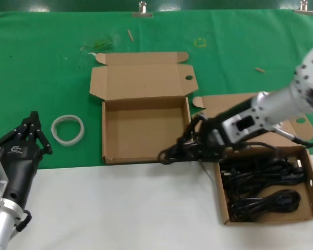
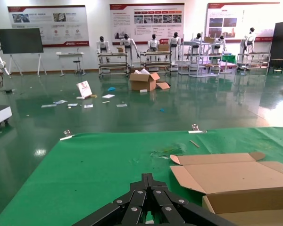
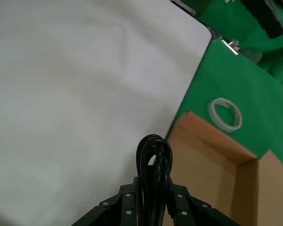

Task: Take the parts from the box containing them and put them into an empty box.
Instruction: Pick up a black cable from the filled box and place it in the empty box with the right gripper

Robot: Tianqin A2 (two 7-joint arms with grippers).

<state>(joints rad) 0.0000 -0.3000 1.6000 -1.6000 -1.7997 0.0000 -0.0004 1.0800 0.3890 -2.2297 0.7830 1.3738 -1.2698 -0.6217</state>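
A: Power cord (image 1: 183, 148)?
B: Clenched in the right pincer (image 1: 190, 145), over the empty box's (image 1: 146, 130) near right corner.
A: Left pincer (image 1: 34, 133)?
B: Idle beside the tape ring (image 1: 68, 129), fingers together

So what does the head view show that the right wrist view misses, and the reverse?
Head view only: the box of remaining power cords on the white tabletop, and the left pincer parked beside the tape ring.

Right wrist view only: a close view of the cord's looped end sticking out from between the right pincer's fingers.

Both: the right pincer carrying a cord bundle at the empty box's near corner, plus the tape ring and green mat.
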